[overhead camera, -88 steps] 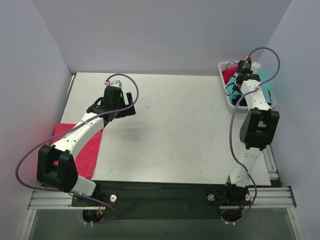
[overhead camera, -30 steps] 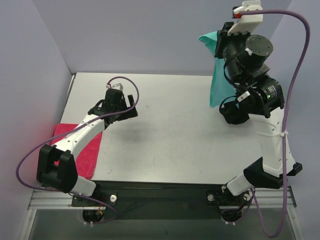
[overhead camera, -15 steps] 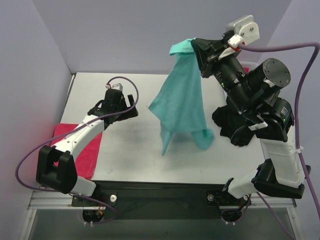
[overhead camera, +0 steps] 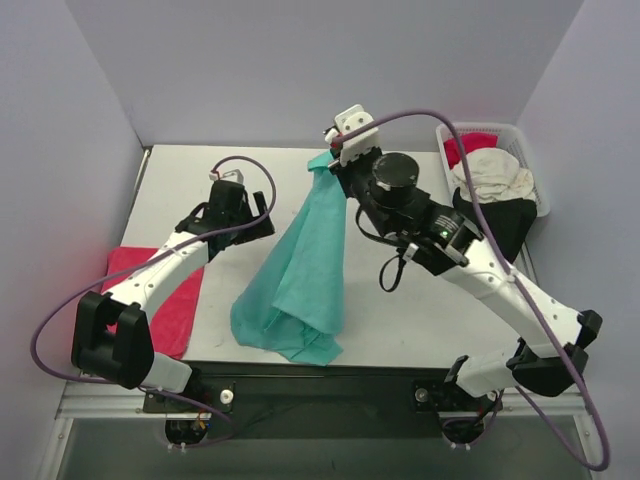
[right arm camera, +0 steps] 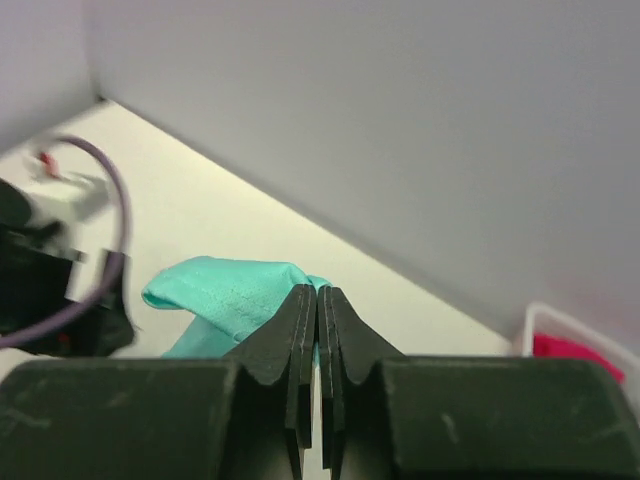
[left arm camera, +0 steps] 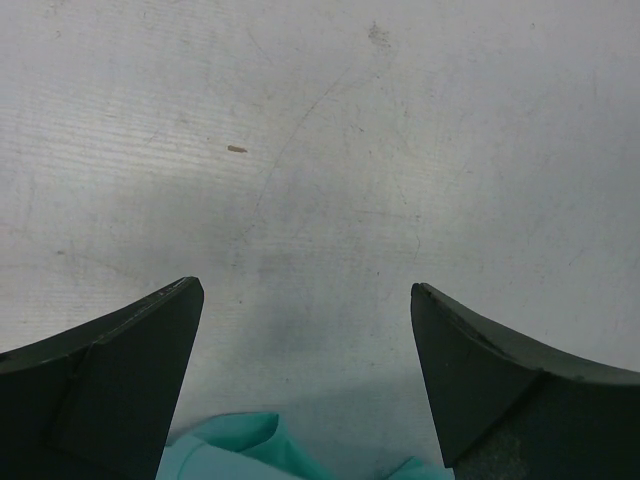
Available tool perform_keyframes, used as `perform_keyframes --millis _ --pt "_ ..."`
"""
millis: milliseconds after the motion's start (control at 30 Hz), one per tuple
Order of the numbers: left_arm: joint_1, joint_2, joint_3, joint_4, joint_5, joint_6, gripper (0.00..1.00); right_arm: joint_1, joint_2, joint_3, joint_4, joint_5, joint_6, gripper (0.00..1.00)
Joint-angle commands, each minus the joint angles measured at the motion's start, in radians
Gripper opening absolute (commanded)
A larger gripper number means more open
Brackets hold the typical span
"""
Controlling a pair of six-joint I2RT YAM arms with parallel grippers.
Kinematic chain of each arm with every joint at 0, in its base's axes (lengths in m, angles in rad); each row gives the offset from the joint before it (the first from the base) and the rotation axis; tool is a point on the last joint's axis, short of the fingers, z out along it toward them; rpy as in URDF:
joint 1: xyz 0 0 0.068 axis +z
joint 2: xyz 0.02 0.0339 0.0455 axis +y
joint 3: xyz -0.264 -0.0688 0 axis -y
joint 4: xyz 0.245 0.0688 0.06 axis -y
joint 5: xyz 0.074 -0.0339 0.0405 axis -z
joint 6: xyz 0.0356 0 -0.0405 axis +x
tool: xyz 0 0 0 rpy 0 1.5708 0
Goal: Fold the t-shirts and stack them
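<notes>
A teal-green t-shirt [overhead camera: 300, 270] hangs from my right gripper [overhead camera: 328, 166], which is shut on its top edge above the middle of the table. Its lower end is bunched on the table near the front edge. The right wrist view shows the jaws pressed together on the teal cloth [right arm camera: 225, 293] at the gripper [right arm camera: 318, 292]. My left gripper [overhead camera: 264, 218] hovers just left of the hanging shirt, open and empty [left arm camera: 305, 290], with teal cloth [left arm camera: 225, 452] below it. A pinkish-red t-shirt [overhead camera: 172, 300] lies flat at the table's left edge, partly under the left arm.
A white basket [overhead camera: 492, 128] stands at the back right, holding red, white [overhead camera: 492, 175] and black [overhead camera: 505, 222] cloth; its corner [right arm camera: 560, 328] shows in the right wrist view. Grey walls close in the back and both sides.
The right arm swung the teal-green t-shirt from high on the right down and left to the table's middle; its lower end now rests on the table. The left arm stayed put.
</notes>
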Motion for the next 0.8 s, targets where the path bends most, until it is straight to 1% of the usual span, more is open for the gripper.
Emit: perform_keyframes --millis 0,33,67,100,133,200,233,300,333,433,467,533,567,633,667,767 --pt "-0.005 -0.050 -0.011 0.031 -0.041 -0.020 0.96 -0.094 -0.009 -0.124 0.145 0.203 0.078 0.00" --pt "-0.005 -0.059 -0.014 0.030 -0.044 -0.020 0.96 -0.152 -0.009 -0.156 0.139 0.204 0.151 0.00" --pt "-0.005 -0.062 -0.019 0.030 -0.050 -0.022 0.96 -0.183 -0.012 -0.231 0.139 0.197 0.193 0.00" --pt "-0.005 -0.071 -0.023 0.028 -0.054 -0.023 0.96 -0.205 -0.008 -0.261 0.139 0.196 0.228 0.00" --pt "-0.005 -0.076 -0.032 0.028 -0.057 -0.023 0.96 -0.252 -0.004 -0.288 0.127 0.190 0.260 0.00" --pt "-0.005 -0.085 -0.040 0.026 -0.058 -0.026 0.96 -0.284 0.012 -0.348 0.115 0.185 0.346 0.00" --pt "-0.005 -0.088 -0.046 0.026 -0.060 -0.026 0.96 -0.310 0.038 -0.364 0.103 0.182 0.362 0.00" --pt "-0.005 -0.093 -0.051 0.026 -0.058 -0.026 0.96 -0.324 0.090 -0.382 0.102 0.191 0.388 0.00" --pt "-0.006 -0.093 -0.054 0.025 -0.058 -0.025 0.96 -0.329 0.112 -0.382 0.055 0.193 0.389 0.00" --pt "-0.006 -0.095 -0.060 0.028 -0.054 -0.028 0.96 -0.343 0.195 -0.362 -0.009 0.201 0.406 0.00" --pt "-0.008 -0.093 -0.062 0.030 -0.051 -0.029 0.96 -0.346 0.215 -0.352 -0.031 0.204 0.414 0.16" --pt "-0.011 -0.088 -0.063 0.033 -0.047 -0.028 0.96 -0.349 0.262 -0.327 -0.083 0.216 0.434 0.38" --pt "-0.013 -0.087 -0.063 0.034 -0.046 -0.028 0.96 -0.354 0.272 -0.319 -0.101 0.242 0.444 0.58" --pt "-0.016 -0.082 -0.065 0.034 -0.043 -0.028 0.96 -0.363 0.273 -0.306 -0.149 0.277 0.490 0.64" --pt "-0.017 -0.082 -0.071 0.036 -0.043 -0.028 0.96 -0.381 0.266 -0.305 -0.166 0.286 0.507 0.69" --pt "-0.025 -0.081 -0.078 0.039 -0.037 -0.025 0.96 -0.422 0.206 -0.333 -0.258 0.329 0.616 0.72"
